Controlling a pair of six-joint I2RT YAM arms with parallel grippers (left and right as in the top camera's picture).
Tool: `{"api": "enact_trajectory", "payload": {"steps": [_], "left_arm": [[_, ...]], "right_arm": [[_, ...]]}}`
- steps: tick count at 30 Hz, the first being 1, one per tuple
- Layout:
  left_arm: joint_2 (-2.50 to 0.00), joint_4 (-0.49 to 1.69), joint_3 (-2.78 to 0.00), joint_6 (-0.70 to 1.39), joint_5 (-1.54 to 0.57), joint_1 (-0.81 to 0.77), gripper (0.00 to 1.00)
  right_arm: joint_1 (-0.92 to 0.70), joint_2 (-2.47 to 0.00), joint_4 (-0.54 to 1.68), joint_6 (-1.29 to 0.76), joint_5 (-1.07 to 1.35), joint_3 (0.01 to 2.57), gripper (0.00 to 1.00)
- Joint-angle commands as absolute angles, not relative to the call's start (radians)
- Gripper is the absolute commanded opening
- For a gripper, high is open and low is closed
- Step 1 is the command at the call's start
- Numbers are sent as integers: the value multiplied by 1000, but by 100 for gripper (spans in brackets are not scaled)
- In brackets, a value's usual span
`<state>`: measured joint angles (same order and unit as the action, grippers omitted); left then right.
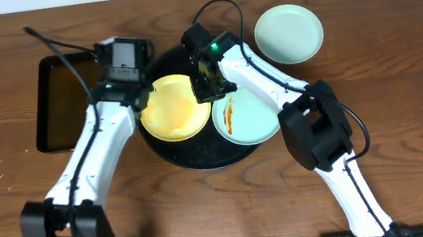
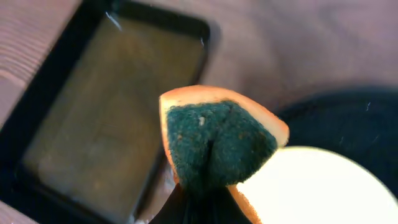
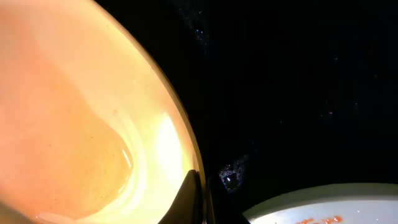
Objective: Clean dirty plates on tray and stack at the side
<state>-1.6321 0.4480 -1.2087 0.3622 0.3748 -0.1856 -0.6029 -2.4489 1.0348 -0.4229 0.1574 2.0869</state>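
On the round black tray [image 1: 169, 155] lie a pale yellow plate [image 1: 171, 111] with a wet orange film and a mint-green plate [image 1: 251, 117] with an orange sauce streak. A second mint-green plate [image 1: 289, 33] sits clean on the table at the back right. My left gripper [image 1: 142, 97] is shut on a green-and-orange sponge [image 2: 217, 143] in the air, well above the yellow plate's left rim. My right gripper [image 1: 206, 86] is shut on the yellow plate's right rim [image 3: 186, 143], one finger [image 3: 191, 198] on each side. Beside it shows the streaked mint plate [image 3: 323, 208].
A rectangular black tray [image 1: 45, 108] with brownish liquid [image 2: 112, 118] stands left of the round tray. Both arms reach in from the front, and cables loop over the back of the table. Bare wood lies to the far right and in front.
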Motion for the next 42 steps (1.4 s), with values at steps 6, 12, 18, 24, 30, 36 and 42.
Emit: {"api": "enact_trajectory", "payload": {"steps": [6, 12, 18, 24, 30, 36, 42], "left_arm": [[-1629, 390, -1228, 356, 69, 115, 7], [-1710, 386, -1225, 318, -153, 297, 7], [-1785, 382, -1225, 307, -183, 332, 8], [-1789, 383, -1223, 307, -183, 351, 8], [-1792, 376, -1214, 307, -183, 353, 8], [-1792, 379, -1214, 307, -183, 353, 8], [-1792, 379, -1213, 307, -183, 353, 8]], "right_arm": [[-596, -2411, 1071, -309, 133, 2194, 1], [-596, -2344, 1132, -290, -51, 2278, 1], [-596, -2279, 1196, -289, -236, 2291, 1], [-603, -2217, 1216, -237, -342, 2291, 1], [-644, -2194, 1216, -131, -498, 2291, 1], [-741, -2194, 1163, -25, -767, 2291, 1], [-845, -2194, 1104, 60, -920, 2291, 1]]}}
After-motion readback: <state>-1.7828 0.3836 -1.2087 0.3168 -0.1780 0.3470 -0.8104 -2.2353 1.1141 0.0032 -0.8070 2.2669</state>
